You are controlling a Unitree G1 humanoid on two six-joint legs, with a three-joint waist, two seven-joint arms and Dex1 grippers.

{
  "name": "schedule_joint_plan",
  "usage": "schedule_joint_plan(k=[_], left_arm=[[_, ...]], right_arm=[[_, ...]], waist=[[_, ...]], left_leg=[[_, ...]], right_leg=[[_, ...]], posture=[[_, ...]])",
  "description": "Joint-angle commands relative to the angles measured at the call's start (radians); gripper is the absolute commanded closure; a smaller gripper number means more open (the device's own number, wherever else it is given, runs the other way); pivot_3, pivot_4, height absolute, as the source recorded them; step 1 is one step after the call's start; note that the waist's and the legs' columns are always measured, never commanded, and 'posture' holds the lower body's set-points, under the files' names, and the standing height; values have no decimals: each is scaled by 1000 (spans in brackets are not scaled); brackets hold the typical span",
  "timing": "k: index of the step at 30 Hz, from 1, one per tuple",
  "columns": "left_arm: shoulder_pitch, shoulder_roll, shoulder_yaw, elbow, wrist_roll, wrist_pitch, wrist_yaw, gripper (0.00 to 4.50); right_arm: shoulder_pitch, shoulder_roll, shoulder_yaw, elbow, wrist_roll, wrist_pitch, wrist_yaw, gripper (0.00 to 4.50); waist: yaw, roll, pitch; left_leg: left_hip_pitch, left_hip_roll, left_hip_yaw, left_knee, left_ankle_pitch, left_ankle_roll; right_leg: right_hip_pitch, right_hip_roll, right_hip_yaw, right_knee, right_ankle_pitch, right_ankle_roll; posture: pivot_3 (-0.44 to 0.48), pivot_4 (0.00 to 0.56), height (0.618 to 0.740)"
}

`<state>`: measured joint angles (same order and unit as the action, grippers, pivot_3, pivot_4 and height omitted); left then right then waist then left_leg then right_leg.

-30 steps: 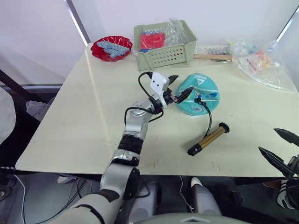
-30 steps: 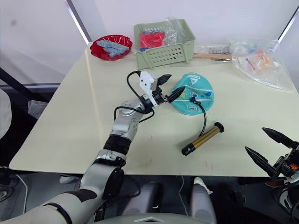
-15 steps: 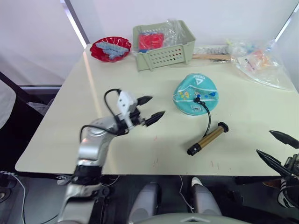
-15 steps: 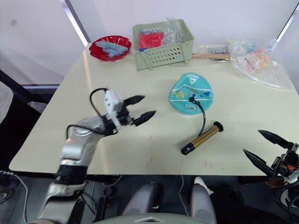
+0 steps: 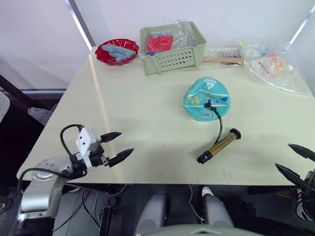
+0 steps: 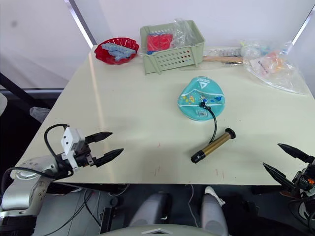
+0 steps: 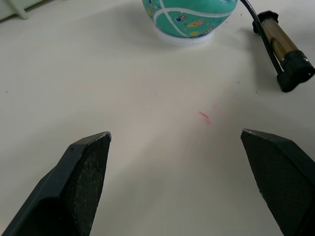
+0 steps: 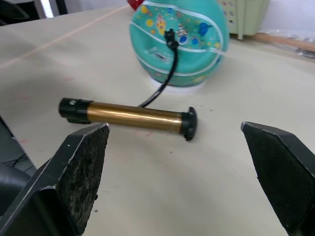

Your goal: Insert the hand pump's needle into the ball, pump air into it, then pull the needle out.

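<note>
Pale cream tabletop (image 5: 147, 108) against a white wall, dark floor beyond the near and left edges. At the far edge, a green slotted basket (image 5: 173, 46) holds red packets and clear plastic; a red dish (image 5: 117, 51) stands to its left, and clear bags with small items (image 5: 275, 66) lie at the far right corner.

The ball (image 5: 205, 98), teal with cartoon prints and a white triangle logo, sits right of centre on a white ring base, well apart from both arms. The thin black hose (image 5: 220, 123) plugs into the ball's near face; the needle itself is too small to make out. The hose curves down to the hand pump (image 5: 219, 146), which lies flat on the tabletop just nearer than the ball, bronze barrel slanted, black caps at both ends.

Left pincer (image 5: 117, 145) hovers over the near-left edge, fingers spread wide, holding nothing. Right pincer (image 5: 295, 161) sits off the near-right corner, fingers likewise parted and empty, pointing toward the pump.
</note>
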<state>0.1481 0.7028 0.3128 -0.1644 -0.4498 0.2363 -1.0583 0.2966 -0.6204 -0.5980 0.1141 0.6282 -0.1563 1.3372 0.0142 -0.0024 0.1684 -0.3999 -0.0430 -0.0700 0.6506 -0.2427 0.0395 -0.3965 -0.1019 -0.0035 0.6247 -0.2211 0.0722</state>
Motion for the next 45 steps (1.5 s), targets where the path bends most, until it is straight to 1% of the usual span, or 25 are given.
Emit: schedule_joint_plan(k=[1,8,10,12,14,18,21,24,27,29,34,36,38,40,42,45], left_arm=[[50,18,52,-7,-15,-49,-25,52],[74,19,63,-27,-25,-50,-14,52],[68,22,44,-57,-17,-42,-3,52],[52,36,1,-105,4,-25,5,52],[35,46,-32,-140,8,2,14,52],[-41,91,-121,-216,10,113,29,52],[-111,110,-178,-263,-1,200,48,52],[-207,109,-250,-298,-9,291,71,52],[-313,93,-336,-297,9,359,84,52],[-404,64,-425,-277,29,405,87,52],[-610,-60,-597,-169,92,425,88,52],[-693,-128,-668,-108,132,433,105,52],[-733,-162,-700,-72,158,427,113,52],[-791,-252,-770,-47,177,470,136,52],[-835,-322,-828,-20,198,504,157,52],[-877,-397,-865,28,230,574,207,52]], right_arm=[[-21,-33,-34,39,11,-26,8,0],[-30,-52,-30,75,18,-28,28,0],[-30,-55,-28,81,18,-28,41,0],[-23,-54,-26,71,28,-17,54,0],[-18,-52,-25,61,33,-11,58,0],[21,-47,-12,7,44,13,78,0],[55,-42,-11,-40,59,35,85,0],[85,-36,-13,-87,72,49,85,0],[99,-31,-13,-129,89,64,80,0],[101,-25,-6,-160,101,79,70,0],[92,-15,15,-198,106,82,70,0],[81,-19,21,-208,106,86,68,0],[73,-22,26,-209,104,87,65,0],[55,-31,26,-199,92,74,70,0],[49,-38,23,-191,86,69,75,0],[46,-43,18,-185,83,69,75,0]], waist=[[0,0,0],[0,0,0],[0,0,0],[1,0,0],[1,0,0],[0,0,0],[0,1,0],[1,1,1],[0,1,1],[0,1,1],[-2,0,1],[0,0,1],[0,-1,1],[-1,-1,2],[3,-1,2],[1,-1,2]], left_leg=[[0,0,0,0,-1,-2],[0,0,1,0,-1,-2],[0,0,1,0,-1,-2],[0,0,2,0,1,1],[0,0,2,0,0,1],[0,0,3,0,1,1],[1,0,3,0,1,1],[1,0,3,0,1,1],[1,0,4,0,1,1],[1,1,4,0,1,1],[1,0,5,1,1,1],[1,1,5,1,1,1],[1,1,5,1,1,1],[1,1,6,1,1,1],[1,1,5,1,1,1],[0,0,6,3,1,2]], right_leg=[[0,0,0,0,0,0],[0,0,0,0,0,0],[0,0,0,0,0,0],[0,0,0,0,0,0],[0,0,0,0,0,0],[0,1,0,0,0,0],[0,4,0,0,0,0],[0,5,1,0,0,0],[0,6,1,1,0,0],[0,7,1,1,0,1],[1,8,2,1,2,4],[0,10,3,1,2,4],[0,10,3,1,2,4],[0,10,4,1,3,5],[1,10,4,1,3,5],[1,10,5,1,3,5]], posture=[[0,150,737],[0,150,737],[0,150,737],[0,150,737],[0,150,737],[0,150,737],[0,150,737],[0,150,737],[0,150,737],[0,150,737],[0,150,737],[0,150,737],[0,150,737],[0,150,737],[0,150,737],[0,150,737]])
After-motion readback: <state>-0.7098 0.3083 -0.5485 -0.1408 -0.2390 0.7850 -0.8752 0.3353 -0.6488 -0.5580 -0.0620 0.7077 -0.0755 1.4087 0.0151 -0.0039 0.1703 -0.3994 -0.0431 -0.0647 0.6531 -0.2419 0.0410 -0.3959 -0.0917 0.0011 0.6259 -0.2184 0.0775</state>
